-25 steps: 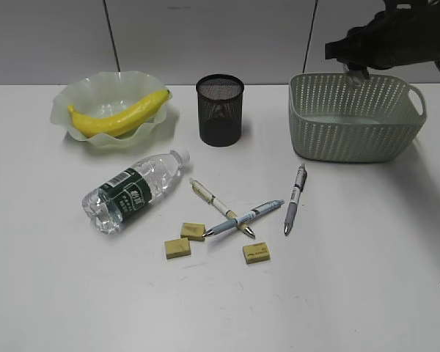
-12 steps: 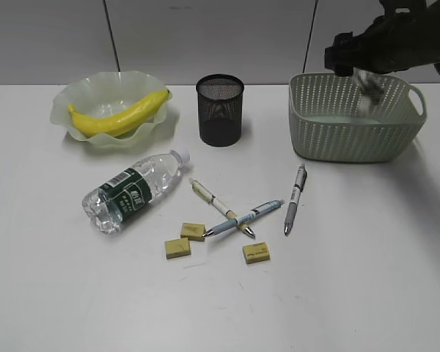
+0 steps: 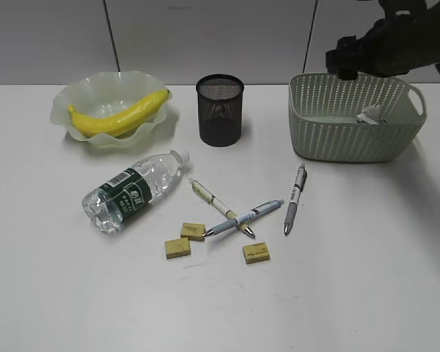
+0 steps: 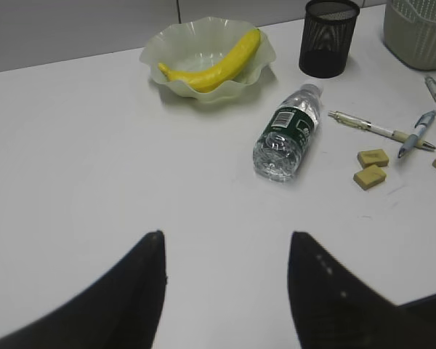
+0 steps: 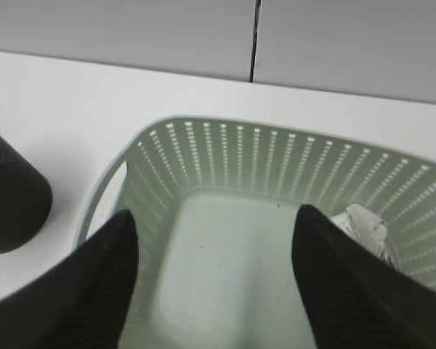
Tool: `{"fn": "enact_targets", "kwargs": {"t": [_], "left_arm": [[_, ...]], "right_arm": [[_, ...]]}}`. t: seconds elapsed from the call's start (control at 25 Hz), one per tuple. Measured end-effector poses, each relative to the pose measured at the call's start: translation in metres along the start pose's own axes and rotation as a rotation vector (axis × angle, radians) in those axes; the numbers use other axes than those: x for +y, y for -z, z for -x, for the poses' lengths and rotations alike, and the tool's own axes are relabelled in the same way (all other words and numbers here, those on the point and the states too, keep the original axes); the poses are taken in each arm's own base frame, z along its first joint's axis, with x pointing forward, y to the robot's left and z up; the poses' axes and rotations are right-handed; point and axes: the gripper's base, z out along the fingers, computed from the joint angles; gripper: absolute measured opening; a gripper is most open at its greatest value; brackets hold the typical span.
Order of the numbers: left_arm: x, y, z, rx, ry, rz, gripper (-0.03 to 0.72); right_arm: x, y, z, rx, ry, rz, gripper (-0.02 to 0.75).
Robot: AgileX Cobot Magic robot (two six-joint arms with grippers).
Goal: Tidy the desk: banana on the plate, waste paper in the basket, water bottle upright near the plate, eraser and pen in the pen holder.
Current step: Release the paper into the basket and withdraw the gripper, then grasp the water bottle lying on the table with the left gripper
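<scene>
**Right arm above the basket, waste paper inside it**

The right gripper (image 5: pixel 212 276) hangs over the basket (image 3: pixel 323 125) at the far right of the desk (image 3: pixel 352 293), pointing down into it. Its 2 fingers stand wide apart and nothing is between them. The left gripper (image 4: pixel 225 291) is high over a bare part of the desk, fingers spread to a medium width, also holding nothing.

The waste paper (image 3: pixel 370 115) lies inside the basket, against its right wall; it is a small crumpled white-grey scrap. The banana (image 3: pixel 117 115) rests in the plate (image 3: pixel 66 99) at the far left. The pen holder (image 3: pixel 220 110) stands upright between plate and basket. The water bottle (image 3: pixel 136 189) lies on its side in front of the plate, its cap toward the pen holder. Nearer the front edge lie 3 pens (image 3: pixel 293 198), 2 of them crossing, and 3 yellow erasers (image 3: pixel 255 252) beside them.
</scene>
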Motion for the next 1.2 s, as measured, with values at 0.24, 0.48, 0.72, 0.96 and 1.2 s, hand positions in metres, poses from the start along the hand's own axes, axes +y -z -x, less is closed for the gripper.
{"fn": "enact_targets", "kwargs": {"t": [0.24,0.48,0.72,0.96,1.2], "left_arm": [[0.000,0.000,0.000,0.000,0.000,0.000,0.405],[0.000,0.000,0.000,0.000,0.000,0.000,0.405],[0.000,0.000,0.000,0.000,0.000,0.000,0.405],[0.000,0.000,0.000,0.000,0.000,0.000,0.404],[0.000,0.000,0.000,0.000,0.000,0.000,0.404]], "right_arm": [[0.002,0.033,0.007,0.134,0.030,0.016,0.496],[0.003,0.089,0.011,0.331,0.078,0.021,0.494],[0.004,0.167,0.006,0.388,0.083,0.029,0.494],[0.003,0.252,-0.034,0.365,0.087,0.033,0.492],[0.001,0.325,-0.092,0.254,0.092,0.035,0.490]]}}
